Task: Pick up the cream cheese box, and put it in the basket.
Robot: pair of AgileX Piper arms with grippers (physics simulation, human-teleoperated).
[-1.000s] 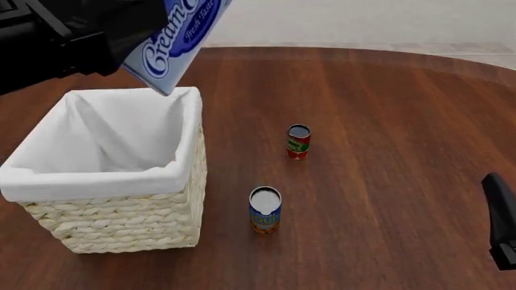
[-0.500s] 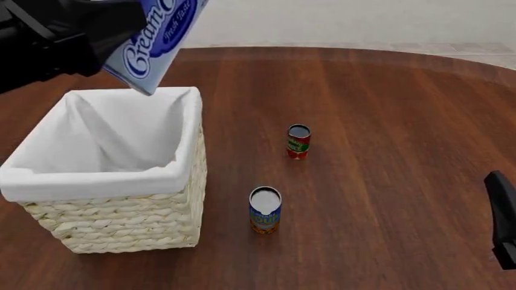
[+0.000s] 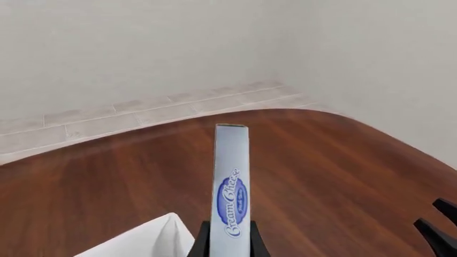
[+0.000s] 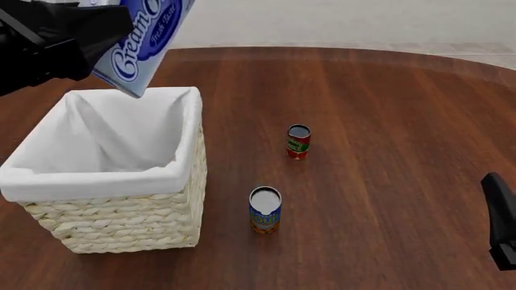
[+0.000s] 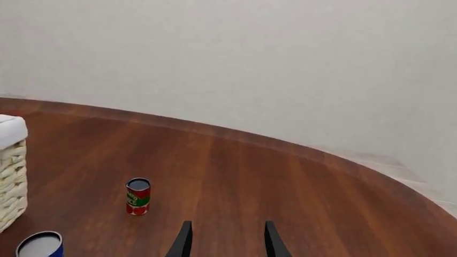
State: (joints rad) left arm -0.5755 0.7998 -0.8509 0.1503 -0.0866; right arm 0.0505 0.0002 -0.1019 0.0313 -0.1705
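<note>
- The right pincer (image 5: 224,241) sits low at the near right of the desk (image 4: 387,121), fingers apart and empty.
- A blue can (image 4: 264,209) stands near the wicker basket (image 4: 121,217) (white cloth liner over its rim).
- Farther off stands a red can (image 4: 298,141).
- The left pincer (image 3: 228,249) grips the cream cheese box (image 4: 141,45), tilted in the air above the basket's far edge.

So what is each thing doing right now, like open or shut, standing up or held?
cream cheese box: held in the air, tilted, over the basket's far edge.
basket: upright on the table, nothing visible inside.
left gripper: shut on the box.
right gripper: open, holding nothing.
red can: standing upright.
blue can: standing upright.
</note>
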